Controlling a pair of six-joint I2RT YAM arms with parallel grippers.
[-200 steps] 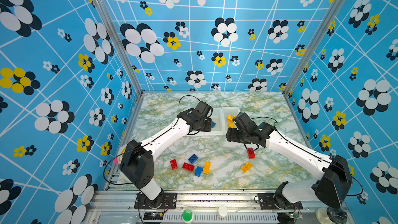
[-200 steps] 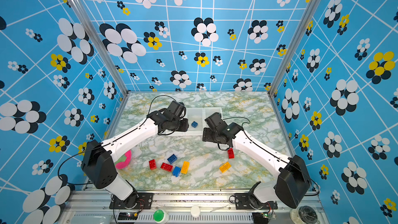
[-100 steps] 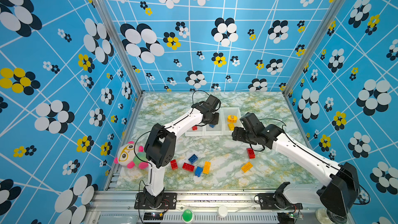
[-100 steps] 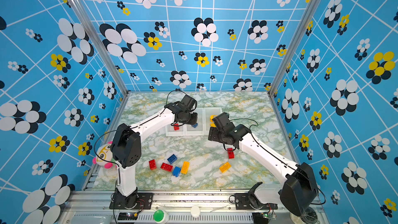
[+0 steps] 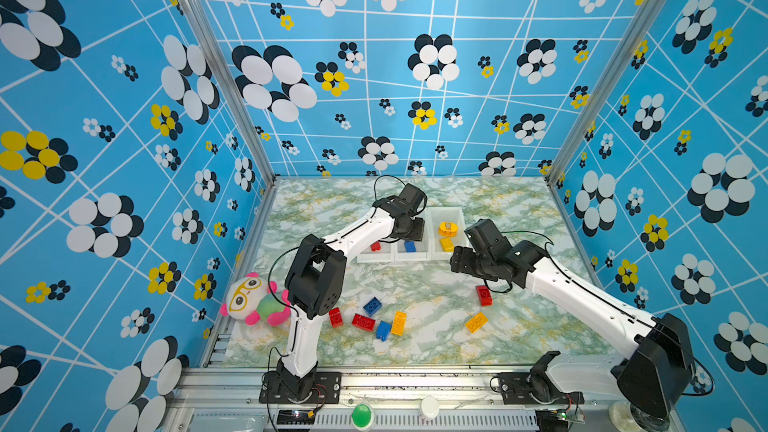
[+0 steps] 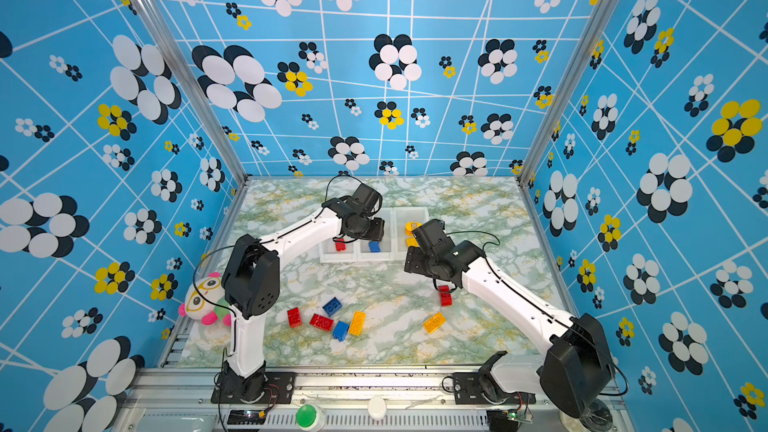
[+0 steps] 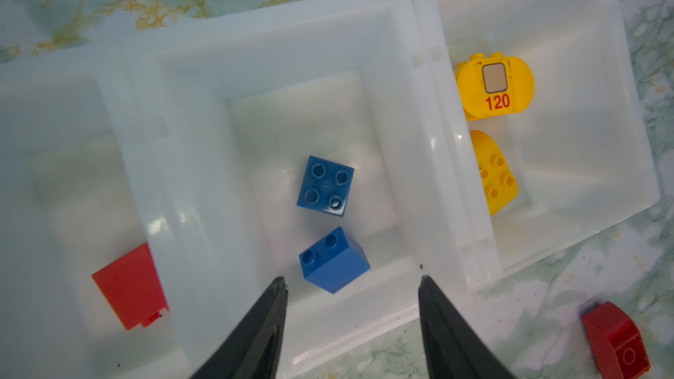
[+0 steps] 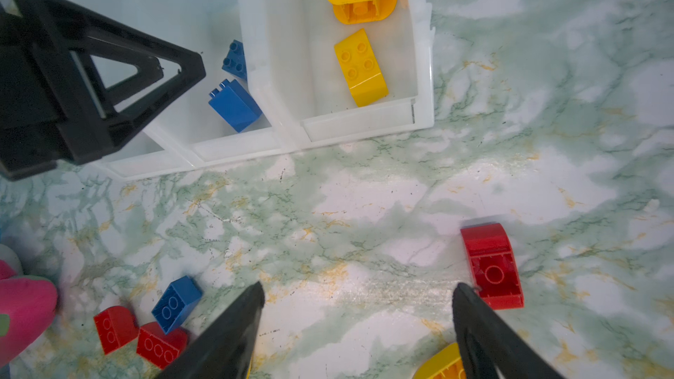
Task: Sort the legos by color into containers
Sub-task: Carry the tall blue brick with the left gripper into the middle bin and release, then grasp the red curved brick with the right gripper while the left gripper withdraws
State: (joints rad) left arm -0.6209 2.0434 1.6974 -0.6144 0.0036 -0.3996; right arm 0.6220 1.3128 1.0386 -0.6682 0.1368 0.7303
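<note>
left wrist view showed the left gripper (image 7: 352, 280) with jaws apart and empty over the middle bin (image 7: 204, 176), two blue legos (image 7: 325, 185) inside. the right gripper (image 8: 358, 285), also spread and empty, hung by a loose red brick (image 8: 492, 267); off-centre, it looked likely to knock it aside.

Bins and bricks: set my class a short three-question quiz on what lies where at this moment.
1. True or false: the middle bin holds two blue bricks.
2. Which colour shares a bin with the piece marked 120? A red, B yellow, C blue.
3. How many red bricks lie loose on the table?
Key: 1 true; 2 B; 3 three.
</note>
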